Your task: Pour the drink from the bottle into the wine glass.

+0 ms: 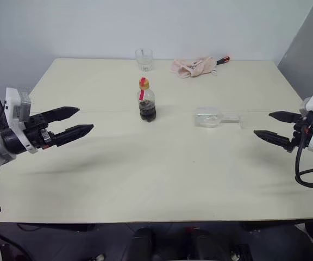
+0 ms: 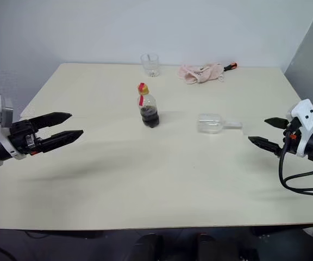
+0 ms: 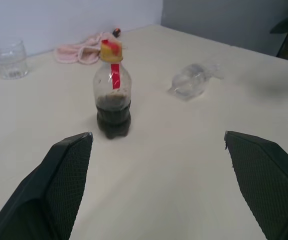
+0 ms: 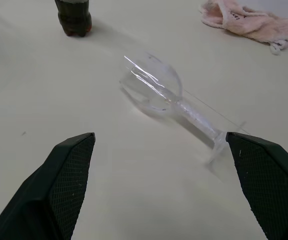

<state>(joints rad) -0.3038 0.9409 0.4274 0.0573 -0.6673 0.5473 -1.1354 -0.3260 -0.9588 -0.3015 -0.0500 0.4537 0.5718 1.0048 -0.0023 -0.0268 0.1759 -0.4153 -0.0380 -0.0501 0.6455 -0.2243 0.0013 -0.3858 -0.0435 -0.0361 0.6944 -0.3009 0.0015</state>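
Observation:
The bottle (image 1: 146, 103) stands upright mid-table, with a yellow cap and a red strip at the neck. The dark drink (image 1: 148, 112) fills only its lower part. The wine glass (image 1: 211, 117) lies on its side to the right of the bottle, its bowl toward the bottle and its foot pointing right. My left gripper (image 1: 86, 119) hovers open at the left, well short of the bottle (image 3: 113, 95). My right gripper (image 1: 262, 123) hovers open at the right, just past the glass's foot and aimed at the glass (image 4: 154, 82). Neither holds anything.
A short clear tumbler (image 1: 144, 58) stands at the table's (image 1: 145, 179) back edge behind the bottle. A crumpled pink cloth (image 1: 192, 66) with a red-handled tool (image 1: 223, 60) lies at the back right. A black cable loops below my right wrist.

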